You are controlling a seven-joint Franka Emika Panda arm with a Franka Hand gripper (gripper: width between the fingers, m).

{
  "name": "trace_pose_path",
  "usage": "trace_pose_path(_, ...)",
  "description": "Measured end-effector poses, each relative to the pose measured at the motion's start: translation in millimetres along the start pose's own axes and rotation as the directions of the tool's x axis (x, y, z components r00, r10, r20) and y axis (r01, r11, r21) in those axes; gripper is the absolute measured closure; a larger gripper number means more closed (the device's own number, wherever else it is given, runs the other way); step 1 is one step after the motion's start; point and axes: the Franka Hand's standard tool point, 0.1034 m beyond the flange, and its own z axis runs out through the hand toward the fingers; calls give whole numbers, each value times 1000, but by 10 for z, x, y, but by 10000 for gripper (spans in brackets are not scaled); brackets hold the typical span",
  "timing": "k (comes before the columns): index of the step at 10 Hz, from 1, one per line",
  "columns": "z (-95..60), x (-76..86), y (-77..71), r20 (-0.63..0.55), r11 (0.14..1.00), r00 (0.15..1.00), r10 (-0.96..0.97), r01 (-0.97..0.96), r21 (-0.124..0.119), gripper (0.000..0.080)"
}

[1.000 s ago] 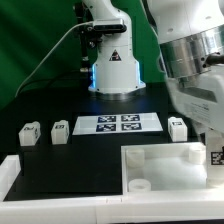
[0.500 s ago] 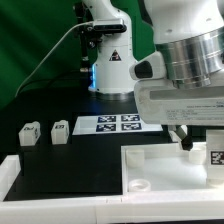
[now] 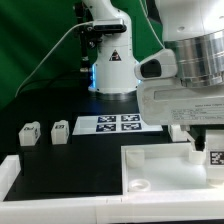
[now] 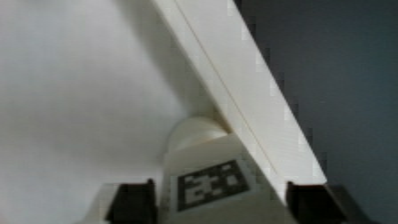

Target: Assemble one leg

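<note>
Gripper [image 4: 217, 206], fingers apart, straddles a leg [image 4: 210, 178] beside the slab [image 3: 160, 166] edge. The leg is ungrasped; assembly appears under way.

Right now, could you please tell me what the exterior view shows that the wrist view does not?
Only the exterior view shows two loose legs at the exterior view's left, the marker board and the arm's base.

Only the wrist view shows the gripper open, its fingers either side of the tagged leg with a gap on each side.

Both show that tagged leg and the white slab.
</note>
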Motion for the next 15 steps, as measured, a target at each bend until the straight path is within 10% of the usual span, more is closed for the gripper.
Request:
trace_pose_path(4,3,-19,-30,11,914,914,405,-405,11,508)
trace_pose_path(9,78,-36,-184,32,576,578,815,-815,62,508)
trace_pose_path(11,83,-42,-187,31,606,608,793,-793,63,246)
trace_pose_path(15,60,-81,-21,54,953,952,303,-301,-42,159)
